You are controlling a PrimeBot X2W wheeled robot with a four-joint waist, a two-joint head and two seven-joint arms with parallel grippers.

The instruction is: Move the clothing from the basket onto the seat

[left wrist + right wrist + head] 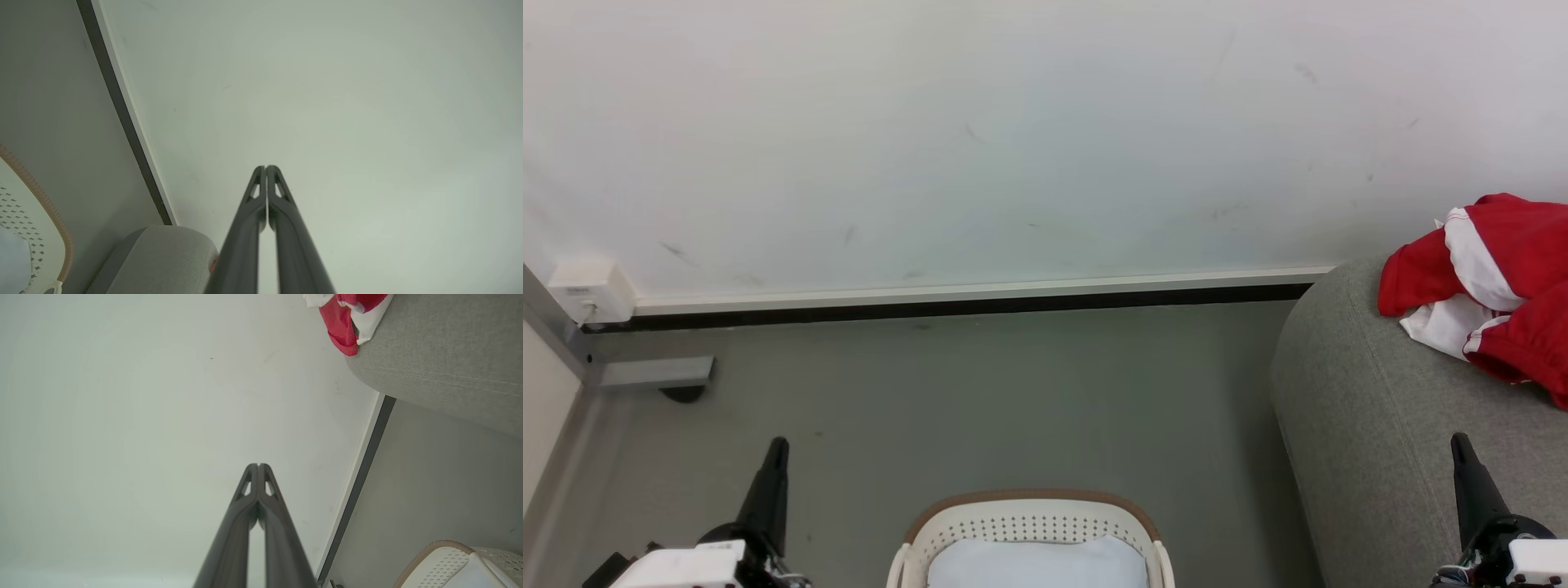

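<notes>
Clothing [1494, 278]: crumpled on seat [1372, 425], far edge by wall [1013, 122].
Basket [1029, 514]: on floor [980, 392] beside seat, pale cloth [1037, 565] inside.
Left gripper [778, 447]: fingers together, empty.
Right gripper [1459, 443]: fingers together, empty.

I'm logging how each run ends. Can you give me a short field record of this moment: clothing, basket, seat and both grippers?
clothing: red and white, crumpled, lying on the seat
seat: grey upholstered, to the right of the basket
basket: on the floor, holding a pale cloth
left gripper: shut, empty
right gripper: shut, empty, in front of the seat
task state: looks done
</notes>
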